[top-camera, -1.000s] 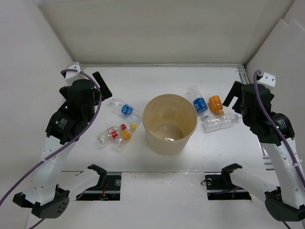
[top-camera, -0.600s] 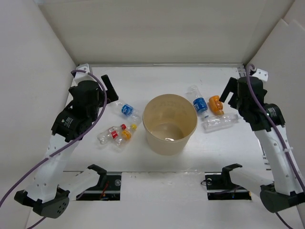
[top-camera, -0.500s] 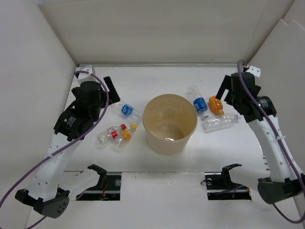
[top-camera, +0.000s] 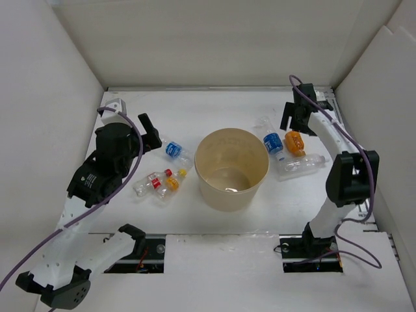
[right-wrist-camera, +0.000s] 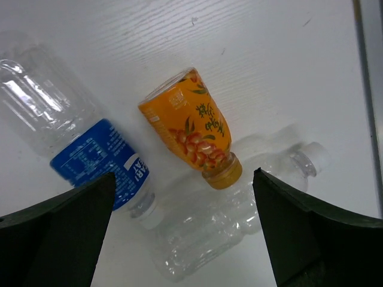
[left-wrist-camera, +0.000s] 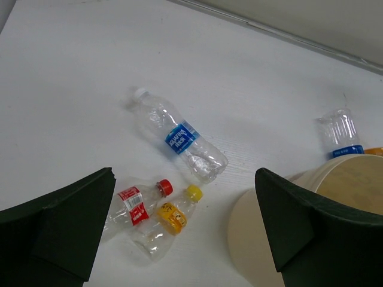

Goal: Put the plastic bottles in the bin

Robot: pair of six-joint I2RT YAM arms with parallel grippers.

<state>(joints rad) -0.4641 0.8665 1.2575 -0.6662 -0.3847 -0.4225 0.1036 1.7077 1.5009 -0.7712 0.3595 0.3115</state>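
Works at a white table (top-camera: 214, 110) with the bin (top-camera: 227, 195) upright at its middle, open top facing up. Holds the left gripper (left-wrist-camera: 184, 179) raised over the table's left side, fingers (left-wrist-camera: 66, 227) spread wide and gripping nothing. Looks down from there on three bottles lying flat to the left of the bin: a blue-label bottle (left-wrist-camera: 179, 134) with a white cap, farthest back and apart from the others, then, nearer and pressed side by side, a red-label bottle (left-wrist-camera: 133, 206) with a red cap and a yellow-label bottle (left-wrist-camera: 167, 220) with a yellow cap. Holds the right gripper (right-wrist-camera: 184, 174) out over the far right of the table, fingers there also wide apart and pinching nothing. Finds beneath it three more bottles, flat on the table to the right of the bin: a second blue-label bottle (right-wrist-camera: 78, 131), an orange bottle (right-wrist-camera: 188, 125) just beside it, and a clear unlabelled bottle (right-wrist-camera: 233, 221) lying against the orange cap. Has all six outside the bin.
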